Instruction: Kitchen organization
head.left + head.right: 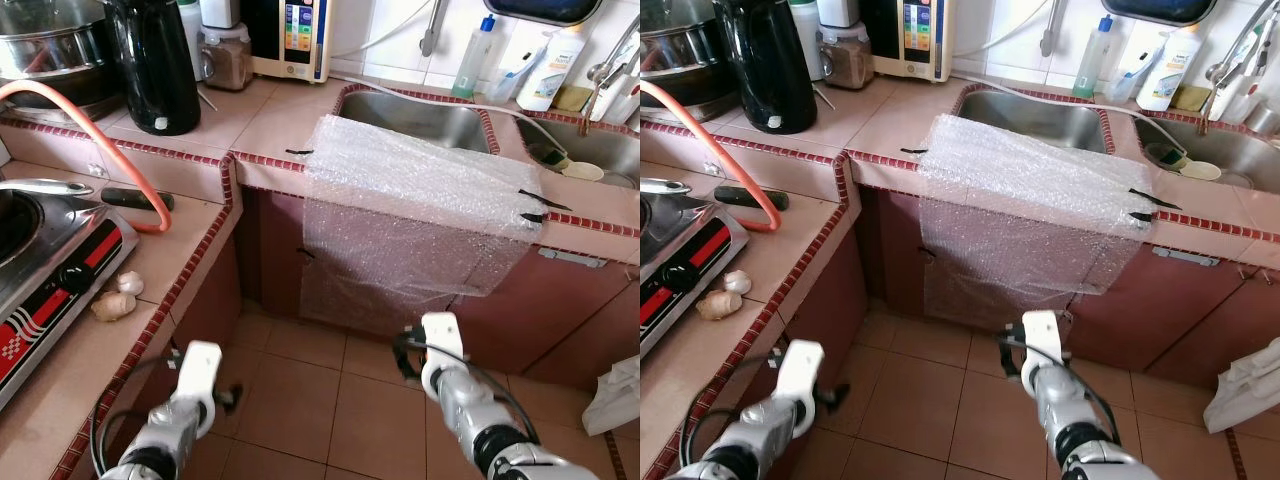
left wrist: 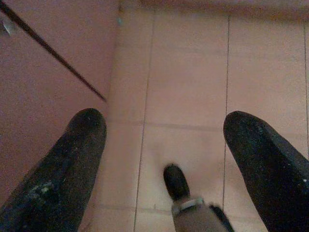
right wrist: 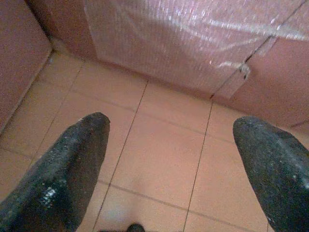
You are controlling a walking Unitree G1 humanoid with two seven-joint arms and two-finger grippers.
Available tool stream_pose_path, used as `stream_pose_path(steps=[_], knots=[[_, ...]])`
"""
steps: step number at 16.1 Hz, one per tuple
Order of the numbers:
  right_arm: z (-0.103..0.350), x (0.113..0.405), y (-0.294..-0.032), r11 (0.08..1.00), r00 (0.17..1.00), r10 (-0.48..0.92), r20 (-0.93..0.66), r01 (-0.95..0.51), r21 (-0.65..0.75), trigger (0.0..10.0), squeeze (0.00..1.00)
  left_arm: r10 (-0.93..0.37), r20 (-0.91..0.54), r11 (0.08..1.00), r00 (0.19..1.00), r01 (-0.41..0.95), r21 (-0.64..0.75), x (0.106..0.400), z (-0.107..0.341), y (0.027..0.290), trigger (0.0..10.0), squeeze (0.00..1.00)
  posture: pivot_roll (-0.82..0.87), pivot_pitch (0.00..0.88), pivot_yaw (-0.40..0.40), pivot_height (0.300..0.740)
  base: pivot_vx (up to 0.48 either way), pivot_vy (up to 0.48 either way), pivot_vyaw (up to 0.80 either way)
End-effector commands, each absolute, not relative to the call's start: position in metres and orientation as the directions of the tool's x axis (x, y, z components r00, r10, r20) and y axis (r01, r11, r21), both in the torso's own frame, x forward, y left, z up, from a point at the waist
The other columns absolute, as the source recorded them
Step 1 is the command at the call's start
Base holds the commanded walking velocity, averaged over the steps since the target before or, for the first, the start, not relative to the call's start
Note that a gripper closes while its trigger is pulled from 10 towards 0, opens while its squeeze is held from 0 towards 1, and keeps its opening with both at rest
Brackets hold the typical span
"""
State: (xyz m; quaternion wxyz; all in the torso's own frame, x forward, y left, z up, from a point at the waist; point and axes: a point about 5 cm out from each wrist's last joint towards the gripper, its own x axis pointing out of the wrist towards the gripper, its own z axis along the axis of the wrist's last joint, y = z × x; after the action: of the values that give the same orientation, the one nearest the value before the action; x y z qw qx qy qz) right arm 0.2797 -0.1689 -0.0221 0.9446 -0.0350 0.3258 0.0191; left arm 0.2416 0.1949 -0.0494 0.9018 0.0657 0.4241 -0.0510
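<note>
Clear crinkly bubble wrap (image 1: pixel 420 210) taped ahead of the right gripper (image 3: pixel 169 145), matt black scuffed fingers (image 3: pixel 72 164), smooth pink floor tiles (image 1: pixel 330 400) beneath both grippers, shiny steel sink (image 1: pixel 420 115) beyond, glossy black plastic kettle (image 1: pixel 150 65) far ahead of the left gripper (image 2: pixel 164 140).

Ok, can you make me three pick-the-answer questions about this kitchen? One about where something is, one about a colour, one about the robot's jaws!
1. Where does the clear bubble wrap sheet hang?
A over the counter edge before the steel sink
B on the stove
C on the floor

2. What colour is the tall kettle?
A white
B black
C red

3. How are the left gripper jaws?
A shut
B holding garlic
C open

Answers: 1 A, it drapes down the cabinet front. 2 B, it is glossy black. 3 C, floor tiles show between the fingers.
</note>
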Motion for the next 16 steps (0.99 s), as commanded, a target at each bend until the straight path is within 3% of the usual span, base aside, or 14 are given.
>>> stream_pose_path(steps=[1, 6, 9, 16], knots=[[-0.032, 0.268, -0.174, 0.996, 0.752, -0.017, -0.659, -0.041, -0.073, 10.0, 0.0, -0.012, -0.787, 0.984, 0.617, 0.149, 0.102, 0.238, -0.051, 0.201, 10.0, 0.0, 0.0, 0.0, -0.06, 0.74, 0.0, 0.0, 0.0], [-0.05, 0.245, -0.175, 0.999, 0.697, -0.038, -0.716, 0.008, -0.045, 10.0, 0.0, 0.045, -0.81, 0.987, 0.584, 0.101, 0.128, 0.226, -0.057, 0.215, 10.0, 0.0, -0.04, 0.0, -0.011, 0.74, 0.0, 0.0, -0.08], [-0.052, 0.242, -0.168, 0.999, 0.693, -0.034, -0.72, 0.012, -0.036, 10.0, 0.0, 0.109, -0.794, 0.97, 0.599, 0.111, 0.217, 0.228, -0.055, 0.222, 10.0, 0.0, -0.04, 0.0, -0.011, 0.74, 0.0, 0.0, -0.74], [-0.055, 0.239, -0.164, 1.0, 0.682, -0.011, -0.731, -0.011, -0.026, 10.0, 0.0, 0.075, -0.801, 0.979, 0.594, 0.11, 0.173, 0.228, -0.054, 0.221, 10.0, 0.0, -0.05, 0.0, -0.017, 0.74, 0.0, 0.0, -0.74]])
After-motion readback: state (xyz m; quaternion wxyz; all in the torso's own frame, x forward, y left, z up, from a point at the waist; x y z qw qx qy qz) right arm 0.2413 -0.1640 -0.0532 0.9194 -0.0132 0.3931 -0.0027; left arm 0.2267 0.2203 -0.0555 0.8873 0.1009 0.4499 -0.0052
